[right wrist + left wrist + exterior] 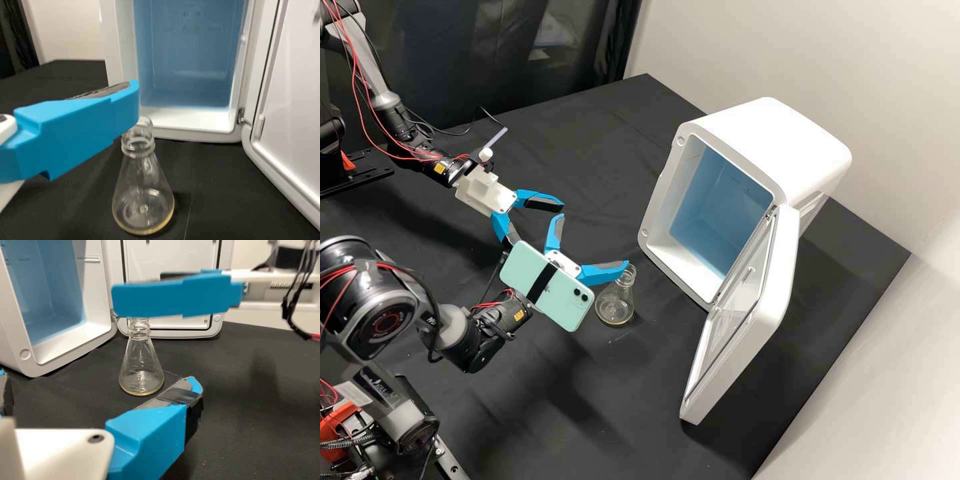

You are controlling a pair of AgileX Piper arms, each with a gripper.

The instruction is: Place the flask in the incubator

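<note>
— What sits nearest on the black bench [600, 413]?
— The right gripper [593, 241], with its fingers spread and nothing held. One tip is just beside the neck of the flask [615, 303], which stands upright on the bench in front of the incubator [800, 153].
— And farther back?
— The left gripper [537, 223], also spread and empty. The incubator's door [747, 313] is swung open, and the inside is blue. Behind it are a white wall [853, 60] and a dark curtain [487, 47].

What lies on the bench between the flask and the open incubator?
Nothing: in the right wrist view, the bench between the flask and the incubator is bare.
</note>
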